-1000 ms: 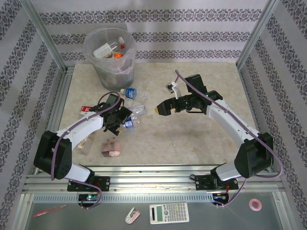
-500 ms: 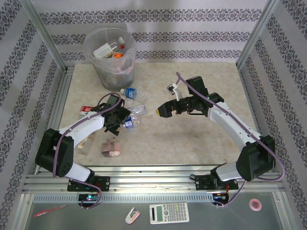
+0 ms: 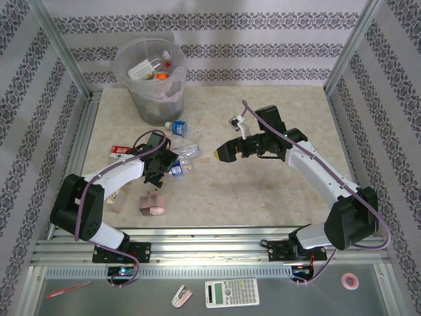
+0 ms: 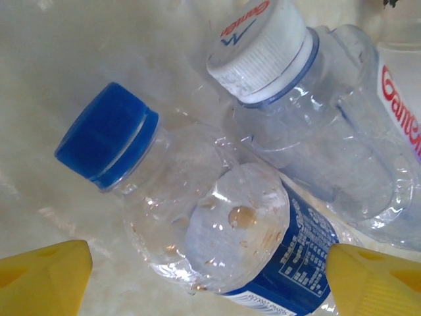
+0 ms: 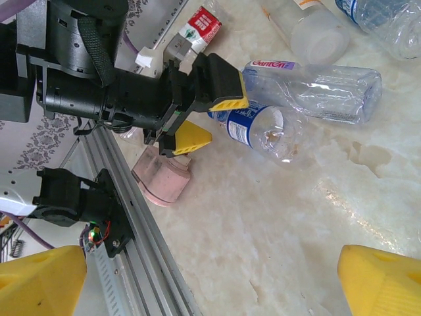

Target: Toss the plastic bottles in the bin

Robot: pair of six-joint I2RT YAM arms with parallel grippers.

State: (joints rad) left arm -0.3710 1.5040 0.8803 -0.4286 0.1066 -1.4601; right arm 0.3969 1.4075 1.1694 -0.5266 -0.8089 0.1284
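Note:
A small clear bottle with a blue cap and blue label (image 4: 217, 224) lies on the table between the yellow fingertips (image 4: 45, 280) of my left gripper (image 4: 210, 284). That gripper is open and straddles it. The top view shows this bottle (image 3: 177, 170) at the left gripper (image 3: 166, 164). A white-capped clear bottle (image 4: 309, 131) lies right against it. Another blue-capped bottle (image 3: 177, 125) lies near the bin (image 3: 146, 99), which holds several bottles. My right gripper (image 3: 229, 137) hovers open mid-table, with nothing between its fingers. Its camera shows the left gripper (image 5: 210, 118) over the blue-label bottle (image 5: 263, 128).
A pink lumpy object (image 3: 152, 203) sits near the front rail (image 3: 210, 232), just in front of the left gripper. A red-labelled item (image 3: 120, 150) lies by the left wall. More clear bottles (image 5: 316, 39) lie beyond the pair. Bare marble (image 5: 276, 237) spreads under the right gripper.
The right arm has barely moved. The left gripper has settled a little closer over the blue-label bottle. Both grippers stay open.

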